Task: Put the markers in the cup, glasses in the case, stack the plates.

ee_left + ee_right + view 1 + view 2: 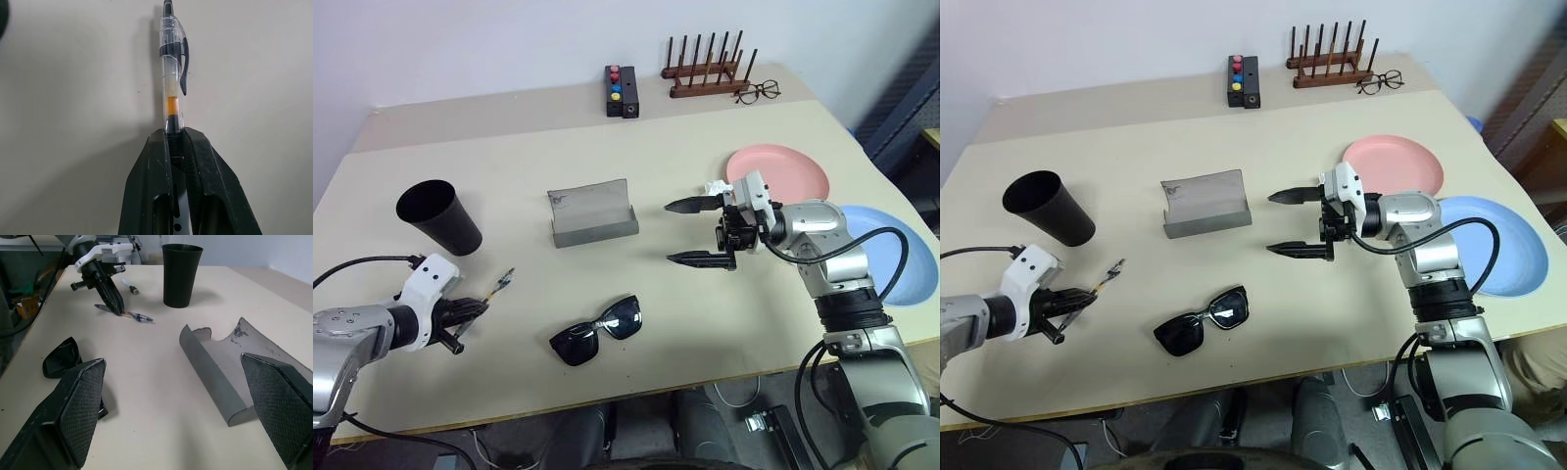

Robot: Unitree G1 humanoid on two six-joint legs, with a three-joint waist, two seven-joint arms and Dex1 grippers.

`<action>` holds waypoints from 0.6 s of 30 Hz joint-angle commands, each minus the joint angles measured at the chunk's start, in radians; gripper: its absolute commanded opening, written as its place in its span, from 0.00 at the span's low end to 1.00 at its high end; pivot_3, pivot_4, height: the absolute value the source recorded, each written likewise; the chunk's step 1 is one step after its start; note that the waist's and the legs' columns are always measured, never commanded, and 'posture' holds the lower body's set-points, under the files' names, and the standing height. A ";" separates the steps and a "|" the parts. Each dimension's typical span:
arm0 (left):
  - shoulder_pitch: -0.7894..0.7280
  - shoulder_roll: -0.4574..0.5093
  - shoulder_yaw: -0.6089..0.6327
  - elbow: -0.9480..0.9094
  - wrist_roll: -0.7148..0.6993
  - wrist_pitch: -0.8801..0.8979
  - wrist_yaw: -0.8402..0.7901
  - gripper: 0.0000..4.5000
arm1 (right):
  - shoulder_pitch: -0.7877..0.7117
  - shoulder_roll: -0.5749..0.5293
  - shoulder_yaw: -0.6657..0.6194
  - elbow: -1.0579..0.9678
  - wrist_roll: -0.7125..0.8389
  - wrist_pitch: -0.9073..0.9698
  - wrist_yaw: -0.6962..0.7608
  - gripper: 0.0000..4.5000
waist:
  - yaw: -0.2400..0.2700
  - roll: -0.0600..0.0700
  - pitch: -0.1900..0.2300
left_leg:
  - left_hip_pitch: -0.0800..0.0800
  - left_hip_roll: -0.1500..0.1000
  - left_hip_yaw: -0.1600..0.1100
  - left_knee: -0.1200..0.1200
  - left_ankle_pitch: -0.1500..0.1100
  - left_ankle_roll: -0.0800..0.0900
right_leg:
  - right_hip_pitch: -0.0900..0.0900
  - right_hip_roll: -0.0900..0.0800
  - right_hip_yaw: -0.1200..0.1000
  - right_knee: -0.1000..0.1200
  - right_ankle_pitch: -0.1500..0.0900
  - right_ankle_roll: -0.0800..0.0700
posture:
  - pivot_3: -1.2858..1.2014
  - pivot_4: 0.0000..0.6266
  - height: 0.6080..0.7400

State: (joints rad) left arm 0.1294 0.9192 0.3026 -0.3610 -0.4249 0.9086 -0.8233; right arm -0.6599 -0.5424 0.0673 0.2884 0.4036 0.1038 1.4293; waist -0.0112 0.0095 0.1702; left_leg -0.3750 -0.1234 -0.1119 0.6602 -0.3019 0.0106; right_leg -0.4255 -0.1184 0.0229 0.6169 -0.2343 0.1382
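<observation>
No legible writing on cup (pixel 438 216)

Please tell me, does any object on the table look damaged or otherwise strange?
Yes. The grey felt-like eyeglass case standing open mid-table has a ragged, chipped upper edge with dark scuffs near one corner. Nothing looks spilled.

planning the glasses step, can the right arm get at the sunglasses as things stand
Probably yes. The right end effector hangs open over bare table, and the sunglasses lie in the open nearer the front edge with nothing between; the grey case sits off to the side.
</observation>
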 commanded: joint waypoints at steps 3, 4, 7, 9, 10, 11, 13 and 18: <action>-0.072 -0.149 0.105 -0.086 -0.078 -0.096 0.076 0.00 | -0.030 0.020 -0.009 0.029 -0.002 -0.053 0.016 1.00 | 0.004 -0.002 0.001 | 0.000 0.000 0.000 0.000 0.000 0.000 | 0.000 0.000 0.000 0.000 0.000 0.000 | 0.52 0.24 1.00; -0.114 -0.208 0.131 -0.101 -0.089 -0.157 0.114 0.00 | -0.032 0.022 -0.009 0.039 -0.004 -0.060 0.018 1.00 | 0.008 -0.003 0.002 | -0.001 0.000 -0.001 0.001 0.000 0.000 | 0.000 0.000 -0.001 0.000 0.000 0.000 | 0.52 0.24 1.00; -0.209 -0.279 0.161 -0.134 -0.111 -0.173 0.204 0.00 | -0.042 0.027 -0.011 0.064 -0.008 -0.078 0.025 1.00 | 0.012 -0.006 0.002 | -0.001 0.000 -0.001 0.003 0.000 -0.001 | 0.001 0.000 -0.002 0.000 0.001 0.000 | 0.52 0.24 1.00; -0.248 -0.290 0.162 -0.137 -0.124 -0.161 0.233 0.00 | -0.053 0.031 -0.011 0.085 -0.012 -0.091 0.029 1.00 | 0.010 -0.005 0.002 | -0.001 0.000 -0.001 0.003 0.000 -0.001 | 0.000 0.000 -0.002 0.000 0.001 -0.001 | 0.52 0.24 1.00; -0.272 -0.300 0.166 -0.133 -0.124 -0.162 0.262 0.00 | -0.057 0.032 -0.011 0.092 -0.013 -0.096 0.031 1.00 | 0.007 -0.005 0.002 | -0.001 0.000 -0.001 0.003 0.000 -0.001 | 0.000 0.000 -0.001 0.000 0.001 -0.001 | 0.52 0.24 1.00; -0.316 -0.315 0.175 -0.125 -0.123 -0.168 0.305 0.00 | -0.061 0.033 -0.011 0.096 -0.014 -0.100 0.033 1.00 | 0.003 -0.005 0.002 | -0.001 0.000 -0.001 0.003 0.000 -0.001 | 0.000 0.000 -0.001 0.000 0.001 -0.001 | 0.52 0.24 1.00; -0.383 -0.337 0.182 -0.100 -0.102 -0.203 0.369 0.00 | -0.070 0.035 -0.011 0.101 -0.015 -0.101 0.033 1.00 | 0.001 -0.006 0.002 | -0.002 0.000 -0.001 0.003 0.001 -0.001 | 0.000 0.001 -0.001 0.000 0.001 -0.001 | 0.52 0.24 1.00; -0.506 -0.357 0.194 -0.003 -0.068 -0.220 0.499 0.00 | -0.078 0.042 -0.010 0.096 -0.020 -0.098 0.029 1.00 | -0.001 -0.006 0.002 | -0.002 0.000 -0.001 0.003 0.001 -0.001 | -0.001 0.001 -0.001 0.000 0.001 -0.001 | 0.52 0.24 1.00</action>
State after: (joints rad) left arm -0.3591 0.5637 0.4570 -0.3769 -0.4998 0.7105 -0.3614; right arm -0.7120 -0.5055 0.0691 0.4009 0.3751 0.0141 1.4591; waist -0.0124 0.0034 0.1725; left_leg -0.3767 -0.1232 -0.1126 0.6632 -0.3012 0.0096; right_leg -0.4261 -0.1173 0.0214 0.6173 -0.2337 0.1377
